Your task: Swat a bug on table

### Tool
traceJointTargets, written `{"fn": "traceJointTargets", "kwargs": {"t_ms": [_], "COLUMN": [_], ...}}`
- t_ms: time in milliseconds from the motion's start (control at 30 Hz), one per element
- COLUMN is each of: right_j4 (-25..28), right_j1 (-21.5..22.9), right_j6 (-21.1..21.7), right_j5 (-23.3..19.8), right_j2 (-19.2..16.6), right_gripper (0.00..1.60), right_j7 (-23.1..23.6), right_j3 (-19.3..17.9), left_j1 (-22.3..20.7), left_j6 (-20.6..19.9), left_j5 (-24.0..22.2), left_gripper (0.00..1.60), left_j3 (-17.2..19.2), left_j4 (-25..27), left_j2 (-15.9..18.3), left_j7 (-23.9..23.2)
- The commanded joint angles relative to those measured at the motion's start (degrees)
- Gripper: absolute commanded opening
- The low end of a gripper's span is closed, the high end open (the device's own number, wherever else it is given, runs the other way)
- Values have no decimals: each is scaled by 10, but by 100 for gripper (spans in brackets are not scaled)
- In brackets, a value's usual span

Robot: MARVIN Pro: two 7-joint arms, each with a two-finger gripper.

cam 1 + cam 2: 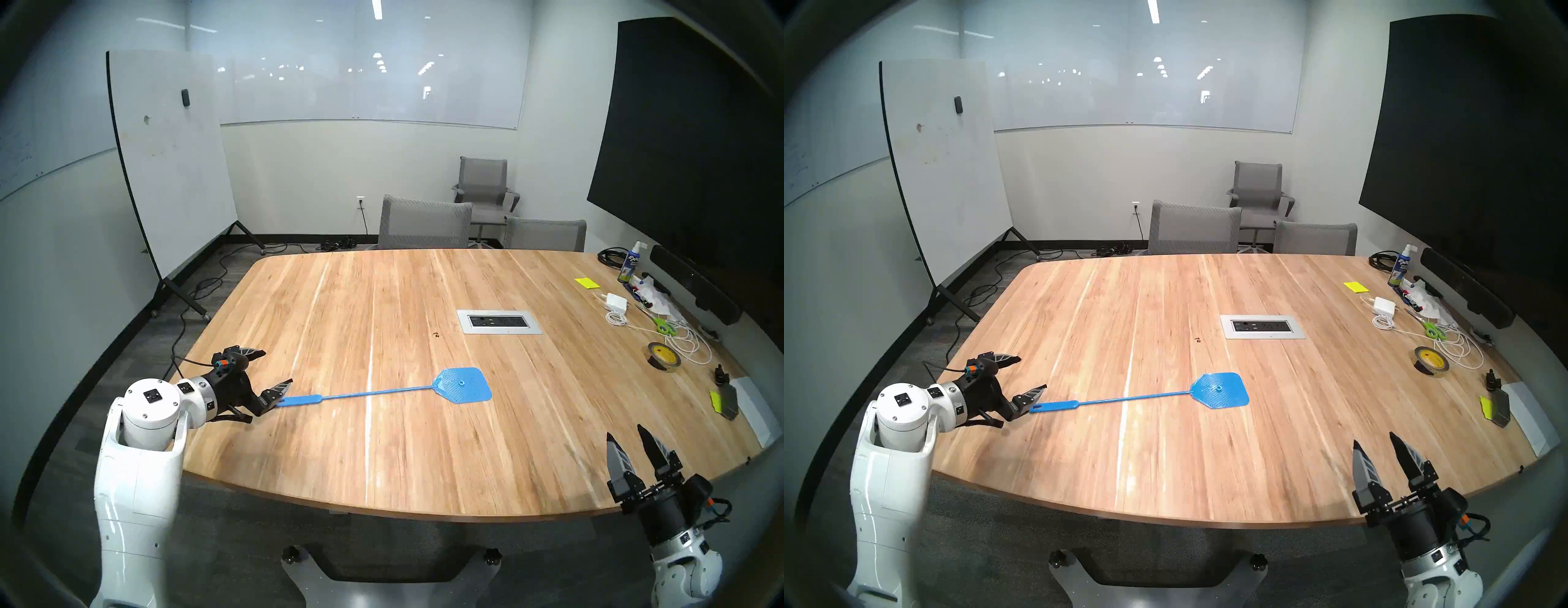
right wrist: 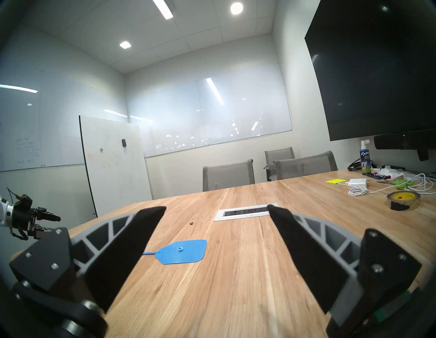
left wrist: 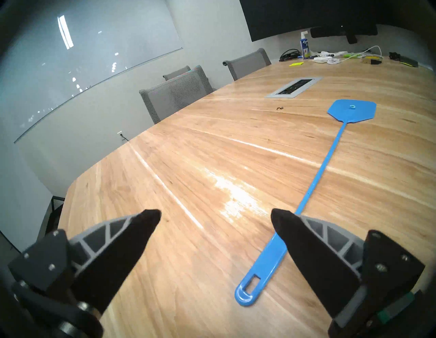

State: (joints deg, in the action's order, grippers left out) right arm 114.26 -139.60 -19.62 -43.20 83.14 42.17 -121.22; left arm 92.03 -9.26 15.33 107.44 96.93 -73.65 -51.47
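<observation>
The bug [image 1: 435,334] is a tiny dark speck on the wooden table [image 1: 382,297], just left of the grey outlet panel [image 1: 499,321]. A blue fly swatter [image 1: 464,385] lies flat on the table, its head a little nearer than the bug [image 3: 280,108]. My left gripper [image 1: 276,367] is open at the handle end. In the left wrist view the looped handle [image 3: 259,278] lies between the fingers, and the right-hand finger [image 3: 306,255] crosses over it. I cannot tell if they touch. My right gripper [image 1: 625,431] hangs open and empty over the near right edge.
Along the table's right side lie a tape roll [image 1: 664,357], white cables and a charger [image 1: 617,302], green scissors [image 1: 662,326], a spray bottle [image 1: 631,263] and a black knob [image 1: 720,373]. Grey chairs [image 1: 424,225] stand at the far edge. A whiteboard [image 1: 169,161] stands left.
</observation>
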Motion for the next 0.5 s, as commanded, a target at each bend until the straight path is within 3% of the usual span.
{"fn": "traceJointTargets", "kwargs": {"t_ms": [0,467], "right_j4": [8,8], "right_j1": [1,1], "right_j6": [0,0], "right_j5": [0,0], "right_j2": [0,0], "right_gripper": [160,160], "right_j7": [0,0], "right_j3": [0,0], "left_j1": [-30,-47], "left_j6": [-16,-64], "left_j5": [7,37], "left_gripper": [160,160], "left_j3": [-15,-53], "left_j4": [4,15], "left_j2": [14,50], "left_j7": [-12,-84]}}
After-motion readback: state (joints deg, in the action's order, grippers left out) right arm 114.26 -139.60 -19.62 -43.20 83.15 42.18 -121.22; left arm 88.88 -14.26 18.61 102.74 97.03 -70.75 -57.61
